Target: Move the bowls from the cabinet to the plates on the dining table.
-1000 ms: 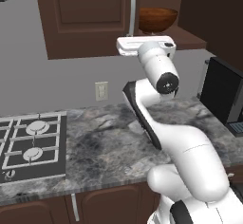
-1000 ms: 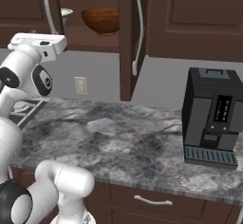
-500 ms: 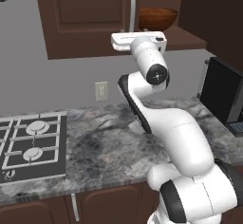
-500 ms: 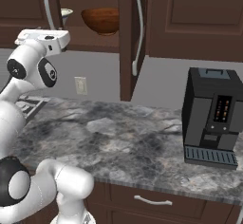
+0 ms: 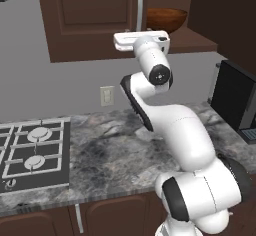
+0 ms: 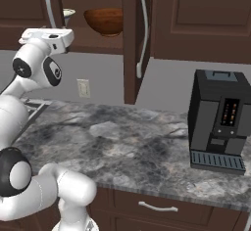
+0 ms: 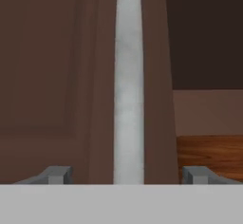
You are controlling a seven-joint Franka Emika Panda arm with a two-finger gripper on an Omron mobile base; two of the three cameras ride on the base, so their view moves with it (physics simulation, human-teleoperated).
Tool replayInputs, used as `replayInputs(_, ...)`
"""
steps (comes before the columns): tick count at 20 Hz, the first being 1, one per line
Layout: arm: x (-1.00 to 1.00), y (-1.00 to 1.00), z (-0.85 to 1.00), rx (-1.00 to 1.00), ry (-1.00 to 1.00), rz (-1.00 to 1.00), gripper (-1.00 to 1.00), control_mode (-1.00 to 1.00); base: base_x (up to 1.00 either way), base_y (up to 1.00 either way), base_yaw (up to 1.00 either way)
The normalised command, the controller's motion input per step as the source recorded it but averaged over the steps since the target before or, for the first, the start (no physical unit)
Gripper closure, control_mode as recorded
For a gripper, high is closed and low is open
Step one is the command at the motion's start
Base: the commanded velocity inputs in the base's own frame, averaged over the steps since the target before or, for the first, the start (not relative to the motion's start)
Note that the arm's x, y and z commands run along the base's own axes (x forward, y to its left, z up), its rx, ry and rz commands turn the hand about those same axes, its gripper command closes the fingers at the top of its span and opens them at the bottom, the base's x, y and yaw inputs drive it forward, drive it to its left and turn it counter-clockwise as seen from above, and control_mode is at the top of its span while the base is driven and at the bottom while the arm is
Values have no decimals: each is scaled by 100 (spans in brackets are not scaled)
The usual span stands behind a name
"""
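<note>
Claw [image 7: 128, 175]: open, its two tips either side of the cabinet's silver bar handle [image 7: 128, 85], not gripping it.
Wooden bowl [image 6: 104, 21]: on the cabinet [image 6: 196, 14] shelf, behind the door edge.
Coffee machine [image 6: 219, 120]: on the counter [image 6: 122, 147], below the cabinet.

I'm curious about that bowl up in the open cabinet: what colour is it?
The bowl is glossy reddish-brown wood, sitting on the cabinet shelf; the right base view shows it best.
</note>
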Motion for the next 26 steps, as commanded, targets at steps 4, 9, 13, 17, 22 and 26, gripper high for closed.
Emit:
replayInputs(4, 33, 12, 0, 0, 0, 0, 100, -100, 0, 0, 0)
replayInputs(9, 31, 1, 0, 1, 0, 0, 100, -100, 0, 0, 0)
replayInputs(13, -12, 13, 0, 4, 0, -4, 100, -100, 0, 0, 0)
replayInputs(17, -32, 30, -4, 2, -1, -10, 100, -100, 0, 0, 0)
replayInputs(22, -21, 30, -10, 2, 0, -11, 100, -100, 0, 0, 0)
replayInputs(26, -26, 34, -8, 0, 0, -10, 100, -100, 0, 0, 0)
